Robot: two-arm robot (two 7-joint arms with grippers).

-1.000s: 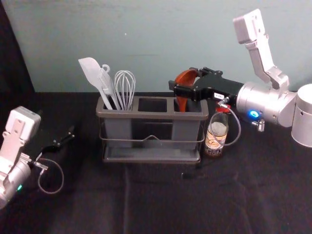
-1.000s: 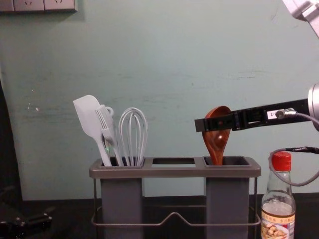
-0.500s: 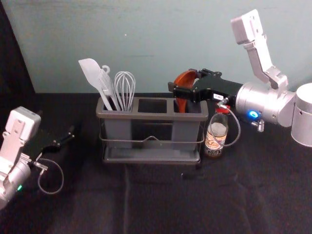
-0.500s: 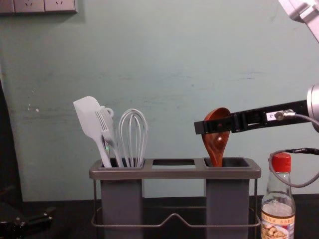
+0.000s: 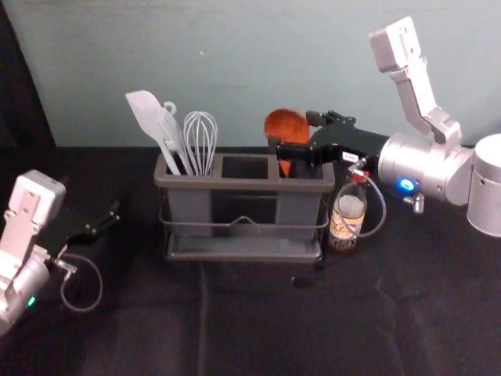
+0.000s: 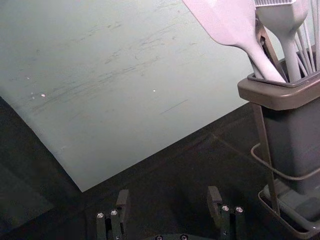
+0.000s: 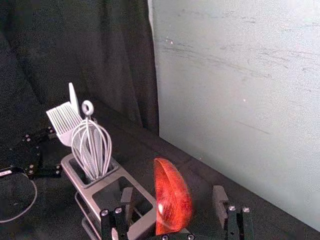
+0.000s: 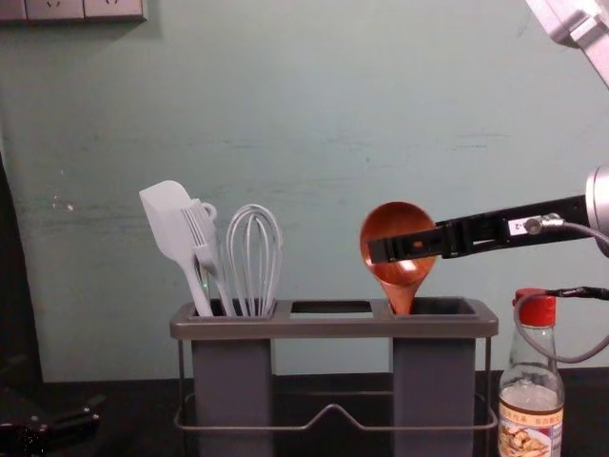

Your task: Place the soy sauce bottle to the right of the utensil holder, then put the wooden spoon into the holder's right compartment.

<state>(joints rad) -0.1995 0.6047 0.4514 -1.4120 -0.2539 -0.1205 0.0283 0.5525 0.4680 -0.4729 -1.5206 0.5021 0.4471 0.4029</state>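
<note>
I have my right hand (image 5: 296,133) up over the right end of the utensil holder (image 5: 243,185), reaching in from the right. Its fingers are spread wide, with the wooden spoon (image 5: 286,125) between them. In the right wrist view I can see a gap on each side of the spoon's bowl, so the hand has hold of nothing. The spoon stands in the holder's right compartment, handle down and bowl up, leaning a little to the left. From the chest view, one of my fingers crosses in front of the bowl.

The soy sauce bottle (image 5: 347,219), with its red cap (image 8: 537,307), is upright on the desk (image 5: 438,313), just beside the holder on its right. I can't tell whether the two touch. A thin cable (image 8: 571,358) from my right arm loops across the near side of the bottle.

The left compartment carries the spatula (image 5: 146,113), the brush (image 5: 171,131) and the whisk (image 5: 201,142), all with their heads up. The spatula leans out to the left. Under the compartments, the holder has a low tray (image 5: 243,248) within its wire frame.

My left hand (image 5: 90,197) is parked low, well apart from the holder on its left. The left wrist view shows its fingers wide apart with nothing between them. Behind the holder, on the far side, rises the pale green wall (image 8: 314,124).
</note>
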